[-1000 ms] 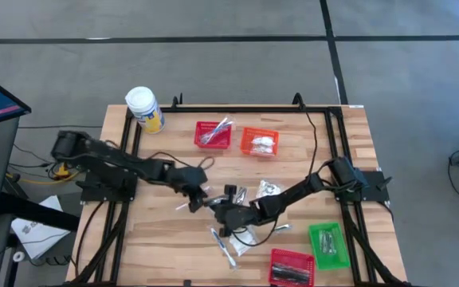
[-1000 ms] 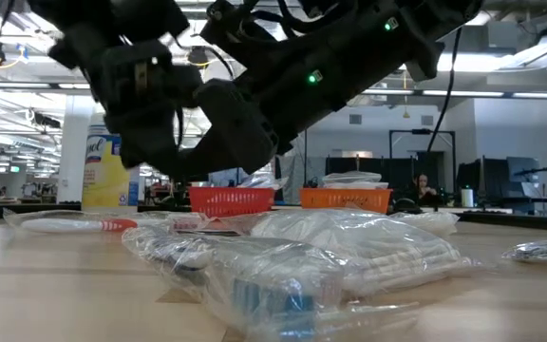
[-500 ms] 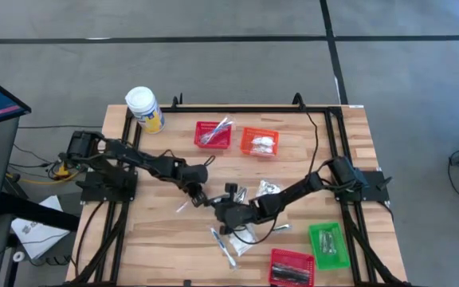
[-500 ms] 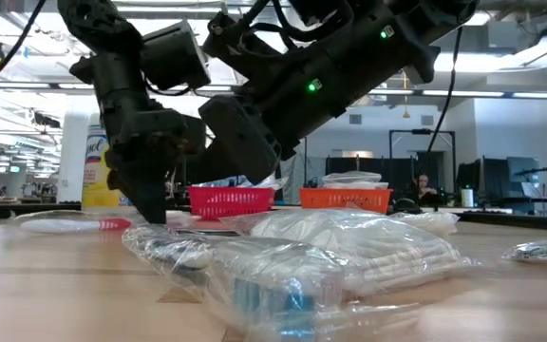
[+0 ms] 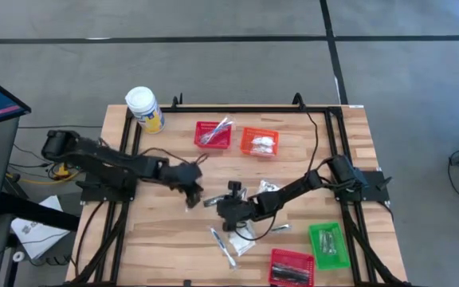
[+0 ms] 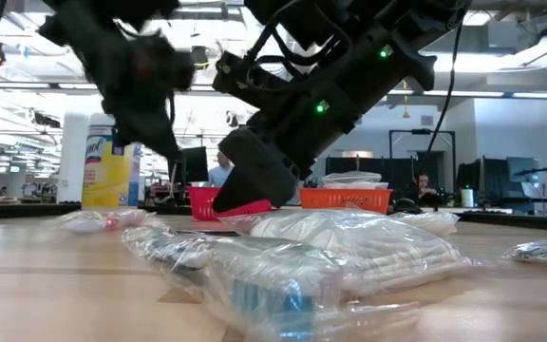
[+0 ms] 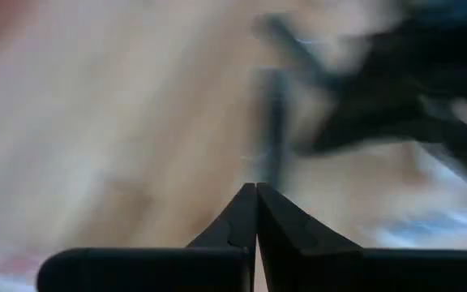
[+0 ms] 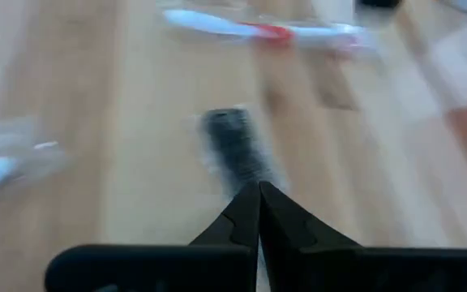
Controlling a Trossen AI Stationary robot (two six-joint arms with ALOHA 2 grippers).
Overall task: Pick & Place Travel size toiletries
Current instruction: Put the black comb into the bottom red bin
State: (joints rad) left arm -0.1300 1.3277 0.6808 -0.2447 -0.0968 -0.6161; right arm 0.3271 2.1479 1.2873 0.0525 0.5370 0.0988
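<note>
Both grippers meet mid-table with fingers pressed together, holding nothing: the left gripper [image 5: 191,194] beside the right gripper [image 5: 228,209]. Clear-wrapped toiletry packets [image 5: 231,243] lie scattered just near of them, others in the far red basket [image 5: 213,135] and orange basket [image 5: 259,142].

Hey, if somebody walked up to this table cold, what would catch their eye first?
Probably the two dark arms meeting at the table's middle, the left gripper and right gripper both shut, above a scatter of clear-wrapped toiletry packets. Next, the bright baskets: a red basket and an orange basket at the far side, a green basket near the right corner. A white-lidded yellow jar stands at the far left corner.
</note>
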